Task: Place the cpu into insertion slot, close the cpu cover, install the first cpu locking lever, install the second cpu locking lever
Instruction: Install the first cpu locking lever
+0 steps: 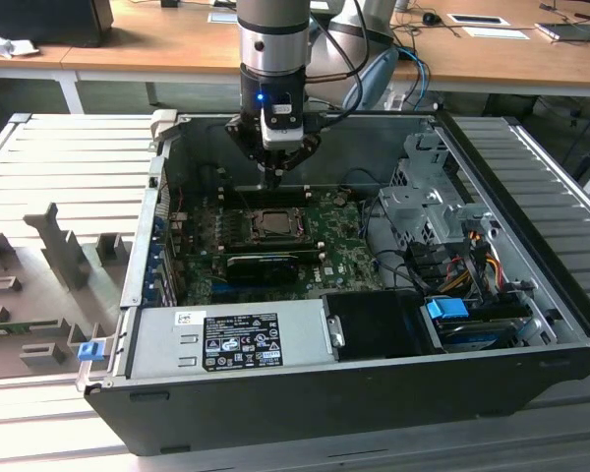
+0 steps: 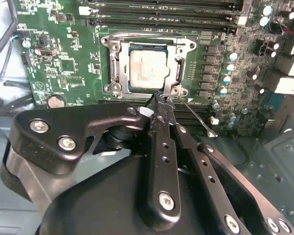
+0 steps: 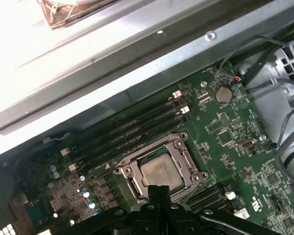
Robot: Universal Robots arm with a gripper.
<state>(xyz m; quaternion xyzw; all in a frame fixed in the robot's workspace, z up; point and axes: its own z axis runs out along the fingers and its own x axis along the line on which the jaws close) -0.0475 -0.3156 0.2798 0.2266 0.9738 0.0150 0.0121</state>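
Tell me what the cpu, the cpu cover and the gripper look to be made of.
The cpu: pale metal top with a dull sheen. The cpu cover: thin stamped metal, likely steel, silver-grey with bright edges. The gripper: matte black, metal or hard plastic, bolted with shiny screws; cannot tell which.

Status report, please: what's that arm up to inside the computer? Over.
Gripper shut, tips in the air above the cpu cover. Cpu seated, cover down around it. Thin wire lever juts out beside the cover.
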